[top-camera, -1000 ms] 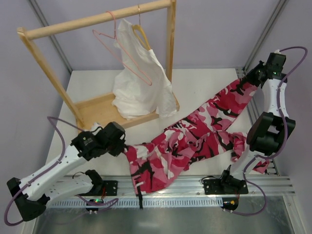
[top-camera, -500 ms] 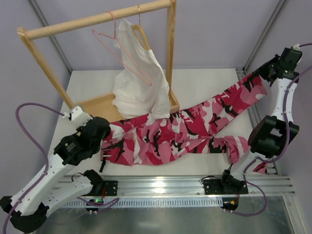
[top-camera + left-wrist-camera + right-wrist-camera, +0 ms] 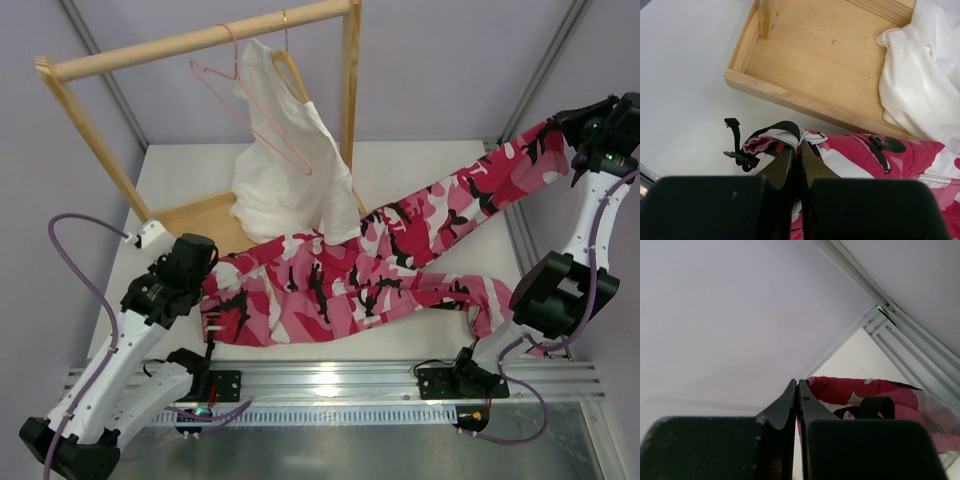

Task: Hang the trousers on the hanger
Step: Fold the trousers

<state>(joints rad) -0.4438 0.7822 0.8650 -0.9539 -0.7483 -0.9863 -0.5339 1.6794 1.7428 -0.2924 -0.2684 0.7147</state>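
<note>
The pink, white and black camouflage trousers (image 3: 390, 262) stretch across the table from lower left to upper right. My left gripper (image 3: 203, 283) is shut on their waistband end (image 3: 790, 137), just in front of the wooden rack base. My right gripper (image 3: 572, 132) is shut on the other end (image 3: 850, 392), lifted high at the far right corner. One trouser leg (image 3: 480, 295) droops by the right arm. The thin pink wire hanger (image 3: 255, 110) hangs by its hook from the wooden rail, partly in front of the white garment.
A wooden rack (image 3: 200, 40) with a tray base (image 3: 825, 65) stands at the back left. A white garment (image 3: 285, 180) hangs there on a tan hanger (image 3: 290, 70) and spills over the base (image 3: 925, 75). A metal rail (image 3: 330, 380) runs along the near edge.
Both arms have pulled apart and stretched the trousers out. The left gripper moved left and back with its end; the right gripper rose up and to the right with the other end.
</note>
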